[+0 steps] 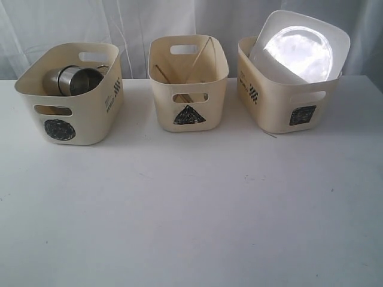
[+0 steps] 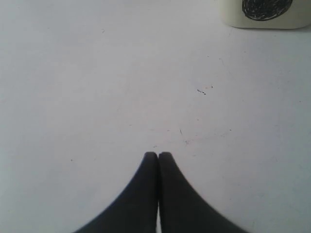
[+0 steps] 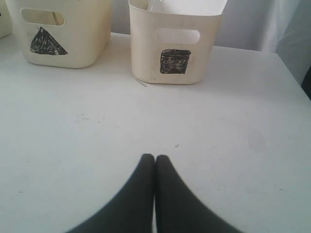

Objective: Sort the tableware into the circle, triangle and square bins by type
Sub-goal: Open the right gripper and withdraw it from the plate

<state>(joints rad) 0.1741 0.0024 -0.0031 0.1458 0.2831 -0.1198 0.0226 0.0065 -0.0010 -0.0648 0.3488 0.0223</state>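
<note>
Three cream bins stand in a row at the back of the white table. The circle bin (image 1: pixel 72 113) on the left holds steel mugs (image 1: pixel 76 79). Wooden chopsticks (image 1: pixel 197 60) lean inside the middle triangle bin (image 1: pixel 188 98). A large white square plate (image 1: pixel 299 48) rests tilted in the square bin (image 1: pixel 287 101) on the right. My left gripper (image 2: pixel 158 154) is shut and empty over bare table, with the circle bin (image 2: pixel 267 14) ahead. My right gripper (image 3: pixel 155 156) is shut and empty, facing the square bin (image 3: pixel 175 48) and the triangle bin (image 3: pixel 63 34). Neither gripper appears in the exterior view.
A short thin wire-like scrap (image 1: pixel 269 134) lies on the table by the square bin's front corner, also seen as a small scrap (image 3: pixel 141 83) in the right wrist view. A white curtain (image 1: pixel 137 24) hangs behind the bins. The table's right edge (image 3: pixel 291 73) is near the square bin.
</note>
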